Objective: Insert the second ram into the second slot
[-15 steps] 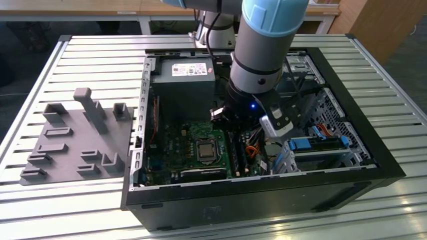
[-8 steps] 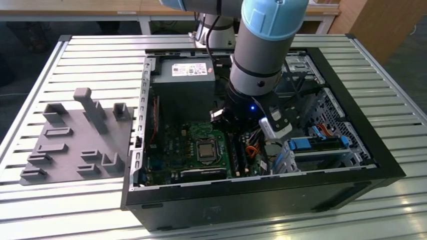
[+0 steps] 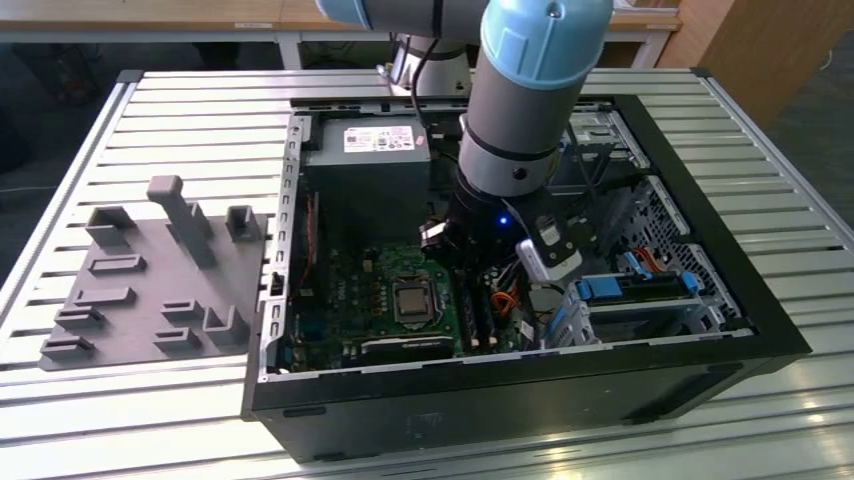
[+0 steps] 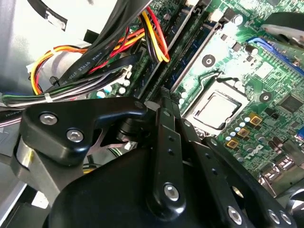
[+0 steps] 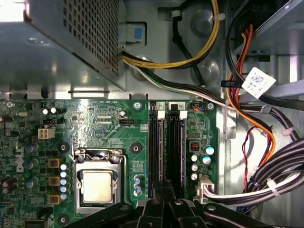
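My gripper (image 5: 164, 194) reaches down into the open computer case (image 3: 747, 300), its black fingers drawn together with the tips at the motherboard's ram slots. Two long dark slots (image 5: 156, 142) (image 5: 177, 142) with white end clips run side by side right of the processor socket (image 5: 97, 186). In the second wrist view the gripper (image 4: 164, 95) meets the near end of the slots (image 4: 190, 45). Seen edge-on, the second ram cannot be told apart from the slots, and nothing blue shows between the fingers.
Bundles of black, yellow, red and orange cables (image 5: 266, 175) hang close beside the slots. The power supply (image 3: 367, 165) sits in the case's far left corner, with drive bays and blue clips (image 3: 627, 285) at the exterior view's right. A grey parts fixture (image 3: 154, 275) lies on the slatted table.
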`<state>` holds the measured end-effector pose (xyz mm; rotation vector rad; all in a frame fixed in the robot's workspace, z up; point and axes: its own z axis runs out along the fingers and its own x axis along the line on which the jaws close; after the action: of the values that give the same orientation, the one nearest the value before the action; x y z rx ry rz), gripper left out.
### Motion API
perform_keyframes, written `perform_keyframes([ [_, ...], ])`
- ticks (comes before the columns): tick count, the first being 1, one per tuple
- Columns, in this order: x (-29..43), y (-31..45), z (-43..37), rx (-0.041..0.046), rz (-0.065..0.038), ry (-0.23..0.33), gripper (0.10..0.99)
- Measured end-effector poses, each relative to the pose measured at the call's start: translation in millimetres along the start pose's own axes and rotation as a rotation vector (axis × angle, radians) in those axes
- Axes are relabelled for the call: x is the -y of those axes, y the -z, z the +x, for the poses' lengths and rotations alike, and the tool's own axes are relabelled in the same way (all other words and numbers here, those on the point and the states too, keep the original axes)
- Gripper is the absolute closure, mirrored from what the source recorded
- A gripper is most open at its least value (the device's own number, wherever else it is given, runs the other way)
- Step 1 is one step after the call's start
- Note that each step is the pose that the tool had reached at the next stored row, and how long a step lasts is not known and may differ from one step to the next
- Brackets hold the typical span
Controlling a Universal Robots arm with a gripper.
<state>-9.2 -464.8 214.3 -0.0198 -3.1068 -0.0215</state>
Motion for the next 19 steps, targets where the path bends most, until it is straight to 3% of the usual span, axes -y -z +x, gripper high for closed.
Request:
perform_keyframes([
  [3,-0.1,1.4,0.0,0.0005,-0.002,0.0,0.984],
  [11,-0.3,16.0,0.5,0.0004,-0.002,0.0,0.984],
  [19,-0.3,20.1,0.8,0.0001,-0.001,0.0,0.984],
])
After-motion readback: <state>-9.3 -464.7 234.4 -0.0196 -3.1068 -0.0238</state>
